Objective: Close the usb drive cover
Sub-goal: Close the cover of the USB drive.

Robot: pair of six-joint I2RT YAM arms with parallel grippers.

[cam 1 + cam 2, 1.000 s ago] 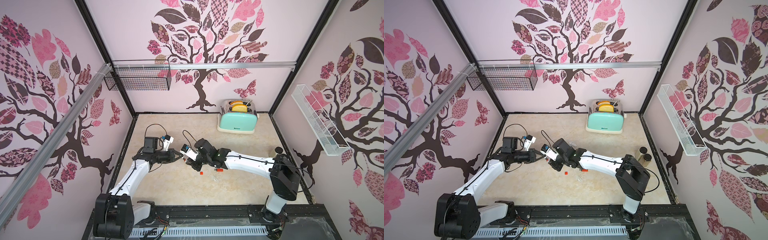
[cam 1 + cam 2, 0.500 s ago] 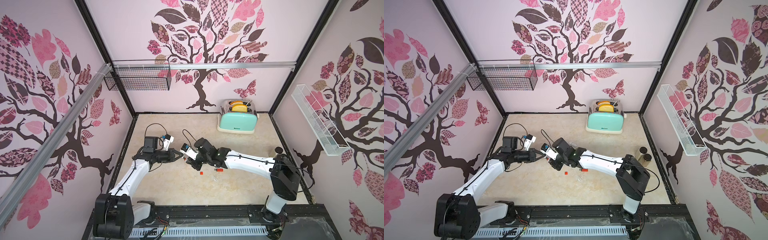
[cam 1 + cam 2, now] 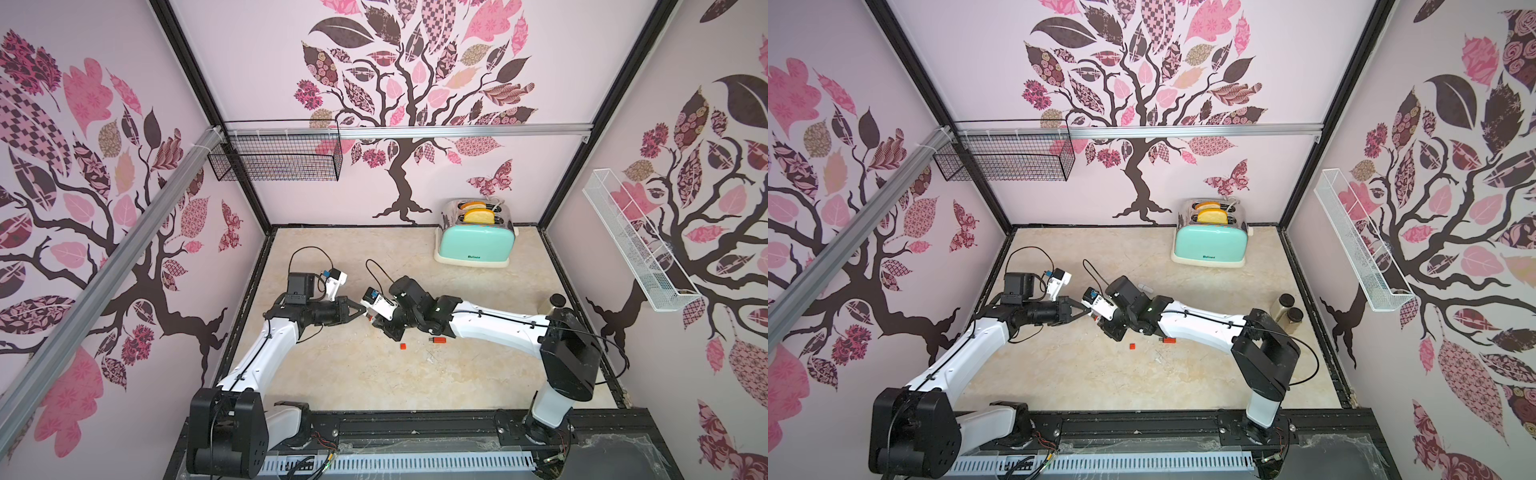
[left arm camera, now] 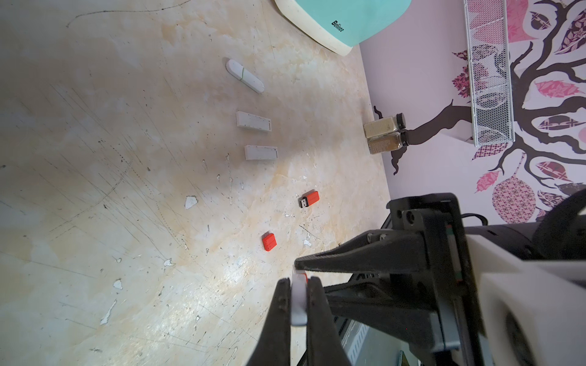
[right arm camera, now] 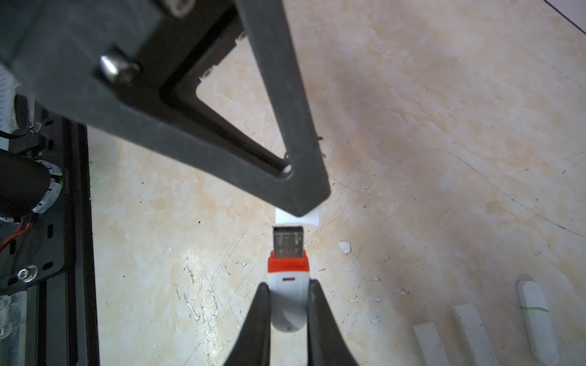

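- Nearest the front rail, the left arm (image 3: 266, 353) and the right arm (image 3: 498, 324) reach inward over the marble-patterned bench (image 3: 374, 382); their tips meet left of the bench's middle.
- A small red cap (image 4: 269, 241) and a red drive (image 4: 309, 199) with its plug bare lie apart from each other on the bench; in both top views they sit just nearer than the right wrist.
- The right jaws are clenched on the usb drive (image 5: 288, 285), gripping its grey body; the orange collar and the metal plug (image 5: 288, 242) stick out past the tips.
- The left jaws are clenched on the white cover (image 4: 299, 298); in the right wrist view it sits in line with the plug and just short of it, with a thin gap between; the cover is not yet on.
- Beyond them, three white drives (image 4: 253, 120) lie in a loose row on the bench; two are rectangular and the farthest is rounded with a green line.
- Two spice jars (image 3: 1287, 309) stand side by side by the right wall.
- Farthest back, a mint toaster (image 3: 476, 245) stands near the rear wall; toast (image 3: 478, 215) shows in its slots.
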